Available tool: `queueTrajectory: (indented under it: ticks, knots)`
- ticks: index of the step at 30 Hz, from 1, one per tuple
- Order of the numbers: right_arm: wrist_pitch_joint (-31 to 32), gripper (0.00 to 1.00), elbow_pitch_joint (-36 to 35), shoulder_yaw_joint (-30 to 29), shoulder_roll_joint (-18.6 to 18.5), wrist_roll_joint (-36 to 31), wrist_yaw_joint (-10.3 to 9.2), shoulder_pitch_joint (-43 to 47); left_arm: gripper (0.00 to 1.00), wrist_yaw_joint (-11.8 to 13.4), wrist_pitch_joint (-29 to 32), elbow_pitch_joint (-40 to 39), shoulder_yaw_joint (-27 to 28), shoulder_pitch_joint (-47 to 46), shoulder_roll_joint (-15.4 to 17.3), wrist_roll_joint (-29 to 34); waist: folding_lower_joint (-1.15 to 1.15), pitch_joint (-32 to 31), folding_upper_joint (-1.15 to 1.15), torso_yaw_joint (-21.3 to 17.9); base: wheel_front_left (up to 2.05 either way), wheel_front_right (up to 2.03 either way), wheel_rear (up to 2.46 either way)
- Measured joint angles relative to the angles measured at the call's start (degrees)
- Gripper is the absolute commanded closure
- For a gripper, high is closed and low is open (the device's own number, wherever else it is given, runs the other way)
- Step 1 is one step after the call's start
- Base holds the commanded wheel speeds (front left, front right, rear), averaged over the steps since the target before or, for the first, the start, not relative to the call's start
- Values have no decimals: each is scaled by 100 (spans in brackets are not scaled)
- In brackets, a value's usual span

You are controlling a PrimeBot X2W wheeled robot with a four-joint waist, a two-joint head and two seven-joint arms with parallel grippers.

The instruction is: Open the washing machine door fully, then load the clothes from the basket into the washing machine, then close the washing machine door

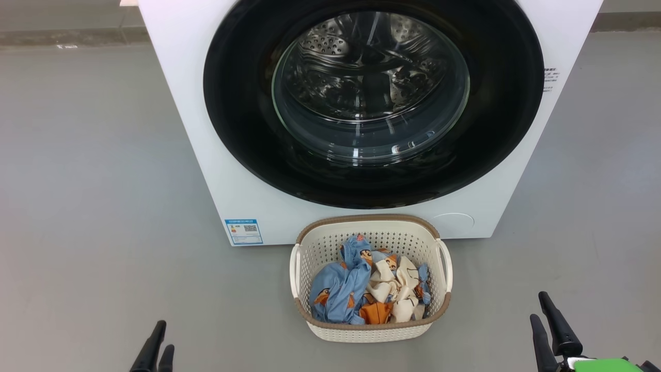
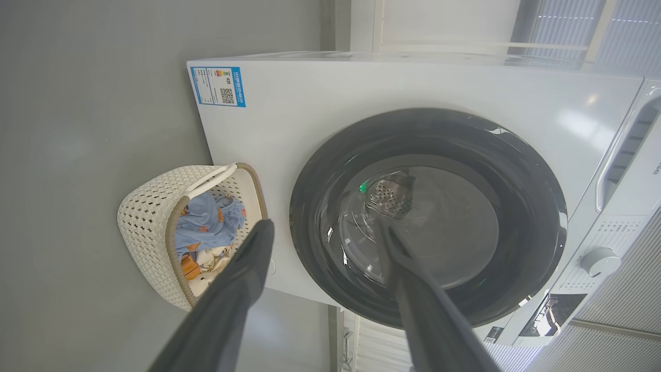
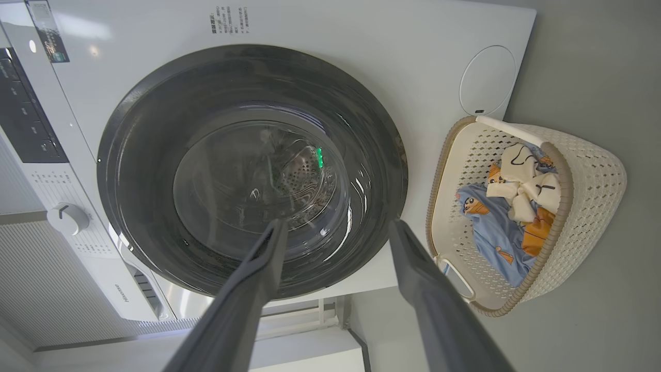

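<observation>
Here, washing machine door point(image 1: 232, 103) seemingly shut, basket point(image 1: 372, 220) of clothes point(image 1: 341, 284) ahead, between left tool point(image 1: 165, 336) and right tool point(image 1: 538, 306), both parted

Bright, even, soft light all round.
Glare streaks the washing machine door point(image 1: 372, 93) glass and white highlights curl on its black rim; shadows on the floor point(image 1: 77, 206) are barely there; wrist views bow straight edges toward the borders, and the left gripper point(image 2: 325, 225) looms soft, out of focus.
</observation>
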Motion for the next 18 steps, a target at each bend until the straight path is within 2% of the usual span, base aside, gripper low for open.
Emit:
queueTrajectory:
  ticks: [4, 8, 18]
  knots:
    - [-79, 0, -33, 15, -1, -2, 0, 0, 0, 0, -69, -5, -46, -8, 2, 0, 10, -19, 0, 4, 0, 0, 0]
    - [-151, 0, -76, 42, -1, -12, 0, 0, 0, 0, -143, -24, -98, -8, 3, 12, 0, -12, 0, 6, 0, 0, 0]
    - [-294, 0, -209, 141, -3, -289, 0, -1, 0, 0, -298, -76, -118, -9, 10, 303, -2, -11, 0, 11, 0, 0, 0]
